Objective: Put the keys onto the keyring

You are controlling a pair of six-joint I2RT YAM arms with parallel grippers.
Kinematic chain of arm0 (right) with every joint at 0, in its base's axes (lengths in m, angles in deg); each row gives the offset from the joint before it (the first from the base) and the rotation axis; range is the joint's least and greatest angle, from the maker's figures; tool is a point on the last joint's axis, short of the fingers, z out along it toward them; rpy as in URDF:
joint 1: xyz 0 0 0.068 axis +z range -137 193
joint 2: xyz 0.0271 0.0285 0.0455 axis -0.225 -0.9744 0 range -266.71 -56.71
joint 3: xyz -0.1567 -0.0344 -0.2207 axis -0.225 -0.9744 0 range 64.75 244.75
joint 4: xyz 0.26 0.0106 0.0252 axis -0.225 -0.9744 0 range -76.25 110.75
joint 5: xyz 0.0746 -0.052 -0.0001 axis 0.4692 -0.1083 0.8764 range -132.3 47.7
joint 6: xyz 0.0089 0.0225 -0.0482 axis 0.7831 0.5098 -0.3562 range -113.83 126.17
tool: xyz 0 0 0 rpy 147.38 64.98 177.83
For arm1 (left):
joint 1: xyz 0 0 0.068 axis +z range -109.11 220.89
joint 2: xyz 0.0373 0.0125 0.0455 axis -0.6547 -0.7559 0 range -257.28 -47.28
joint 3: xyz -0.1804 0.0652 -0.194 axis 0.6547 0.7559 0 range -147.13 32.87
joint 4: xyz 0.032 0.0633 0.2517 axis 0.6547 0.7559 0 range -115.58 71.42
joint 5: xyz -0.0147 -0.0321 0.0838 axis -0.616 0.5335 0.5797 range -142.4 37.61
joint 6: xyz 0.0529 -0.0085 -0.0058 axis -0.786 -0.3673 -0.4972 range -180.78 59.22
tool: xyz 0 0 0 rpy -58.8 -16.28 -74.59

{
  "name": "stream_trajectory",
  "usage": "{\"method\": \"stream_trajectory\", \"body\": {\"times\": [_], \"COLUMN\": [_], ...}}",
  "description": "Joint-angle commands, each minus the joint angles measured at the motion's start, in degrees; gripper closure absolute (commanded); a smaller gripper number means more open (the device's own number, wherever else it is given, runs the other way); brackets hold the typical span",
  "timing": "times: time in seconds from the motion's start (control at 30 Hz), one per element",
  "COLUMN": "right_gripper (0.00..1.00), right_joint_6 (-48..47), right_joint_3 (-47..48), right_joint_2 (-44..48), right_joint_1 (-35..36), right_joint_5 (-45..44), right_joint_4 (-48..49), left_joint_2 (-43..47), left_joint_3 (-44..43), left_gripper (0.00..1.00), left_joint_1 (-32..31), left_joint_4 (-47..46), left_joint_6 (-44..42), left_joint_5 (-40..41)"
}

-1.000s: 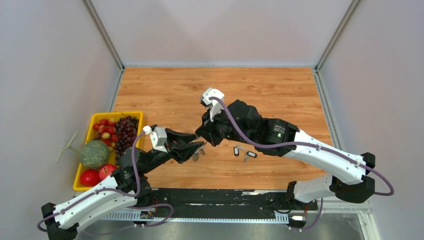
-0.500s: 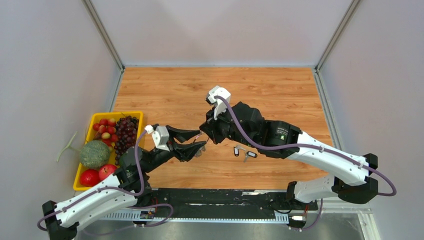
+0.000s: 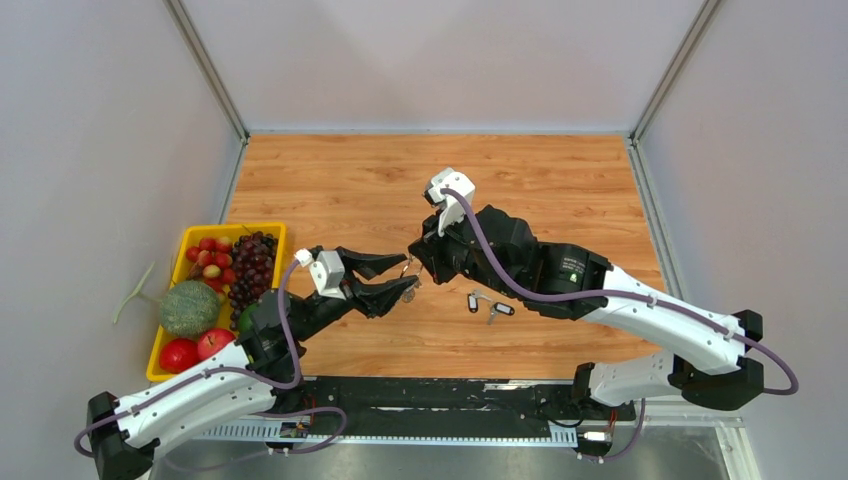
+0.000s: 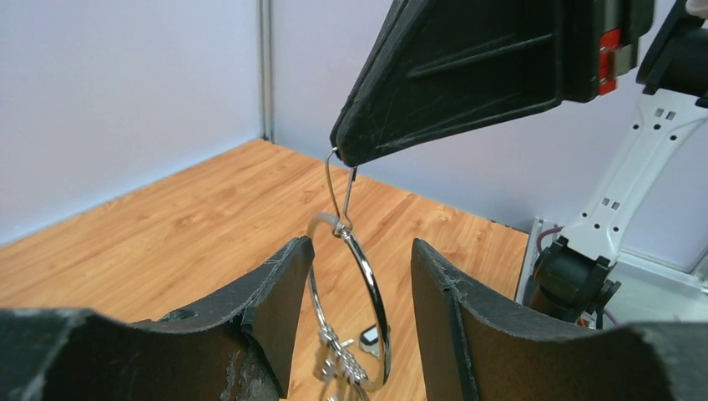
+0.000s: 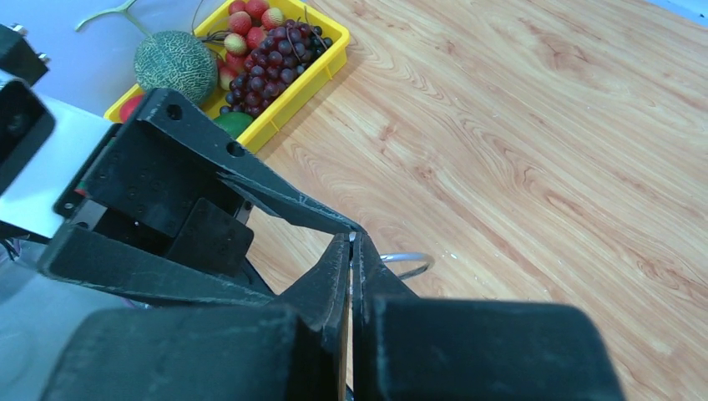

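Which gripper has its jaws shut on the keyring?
The right gripper: its jaws pinch the keyring by its wire end. The left gripper has jaws apart, the ring hanging between them.

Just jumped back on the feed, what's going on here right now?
The right gripper is shut on the wire end of the keyring, holding it up off the table. The ring hangs between the fingers of the left gripper, which is open around it. The two black-headed keys lie on the table beside the right arm, and neither is on the ring yet.
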Motion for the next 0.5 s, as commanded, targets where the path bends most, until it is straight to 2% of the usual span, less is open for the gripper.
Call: {"method": "stream_trajectory", "body": {"times": [0.0,0.47], "right_gripper": [1.00,1.00], "right_joint_6": [1.1,2.4], "right_joint_3": [0.0,0.7], "right_joint_2": [1.4,-0.4], "right_joint_1": [0.4,0.8], "right_joint_5": [-2.4,-2.9], "right_joint_4": [2.3,2.7], "left_joint_2": [-0.3,-3.1], "left_joint_3": [-1.9,-3.7], "left_gripper": [0.42,0.40], "left_joint_1": [0.2,0.2], "left_joint_4": [-5.2,-7.5], "left_joint_6": [-1.3,-4.1], "left_joint_5": [-2.0,-0.9]}}
